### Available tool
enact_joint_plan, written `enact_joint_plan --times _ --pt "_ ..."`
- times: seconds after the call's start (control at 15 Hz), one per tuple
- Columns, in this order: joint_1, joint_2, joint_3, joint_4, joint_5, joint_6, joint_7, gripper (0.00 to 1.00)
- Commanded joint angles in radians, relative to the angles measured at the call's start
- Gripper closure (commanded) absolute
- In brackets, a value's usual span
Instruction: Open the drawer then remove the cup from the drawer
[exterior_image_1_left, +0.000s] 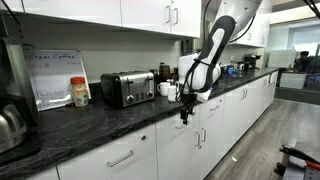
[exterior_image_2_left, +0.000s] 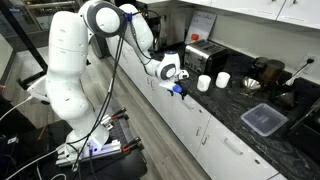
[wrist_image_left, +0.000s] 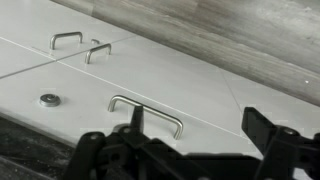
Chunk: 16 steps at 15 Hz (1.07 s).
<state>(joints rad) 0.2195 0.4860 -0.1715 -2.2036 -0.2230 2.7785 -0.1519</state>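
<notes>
Exterior view, gripper: the gripper hung just in front of the dark surface edge, level with the drawer front below it; the fingers were too small there to read.
Exterior view, cup: no cup showed in the shut drawer; two white mugs stood on the surface right of the toaster.
Exterior view, other side: the gripper sat against the white fronts, near the mugs above.
Wrist view, fingers: the fingers stood wide apart and held nothing.
Wrist view, drawer handle: the silver bar handle lay just beyond, between the spread fingers.
Handling, drawer: probably rigid and sliding on runners; the smooth metal bar likely called for a grip at its middle and a straight pull.
Handling, cup: presumably light, hard, glazed and breakable; best taken by rim or handle.
</notes>
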Motion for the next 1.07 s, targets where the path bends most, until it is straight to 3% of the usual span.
enact_joint_plan --times 0.0,0.4,0.87,1.0 --pt "-0.091 -0.140 0.103 -0.050 0.006 -0.172 -0.059 0.00" --pt "-0.156 -0.261 0.166 0.008 0.032 -0.372 -0.121 0.00" --pt "-0.181 -0.352 0.169 0.084 0.071 -0.446 -0.139 0.00" --pt "-0.172 -0.342 0.164 0.075 0.044 -0.415 -0.104 0.00"
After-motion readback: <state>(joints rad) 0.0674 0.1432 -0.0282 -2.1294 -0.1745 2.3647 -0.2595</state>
